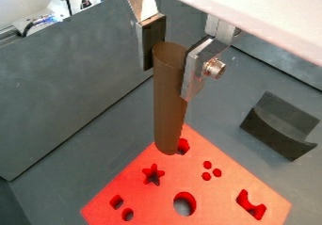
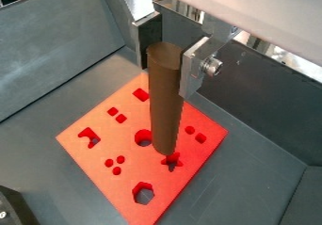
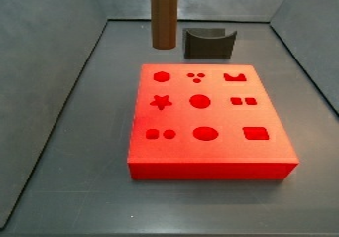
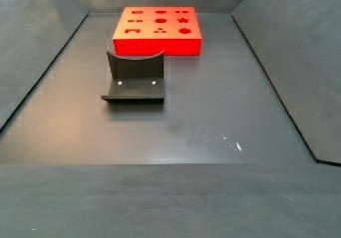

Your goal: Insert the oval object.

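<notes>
My gripper [image 1: 174, 59] is shut on the top of the oval object [image 1: 169, 106], a long brown rounded peg that hangs upright. Both wrist views show it, with the gripper [image 2: 170, 59] clamping the peg [image 2: 164, 116] between silver fingers [image 2: 199, 67]. The red block with shaped holes [image 2: 126, 139] lies below, and the peg's lower end hangs in the air over it. In a side view the peg [image 3: 165, 18] hangs above the far-left part of the red block [image 3: 199, 154]; the gripper itself is out of that frame. The block also shows in a wrist view [image 1: 151, 199].
The dark fixture [image 3: 208, 43] stands on the floor just behind the red block; it also shows in a wrist view [image 1: 280, 125] and in a side view [image 4: 134, 78], in front of the block [image 4: 160, 45]. Grey bin walls [image 3: 79, 92] enclose the floor.
</notes>
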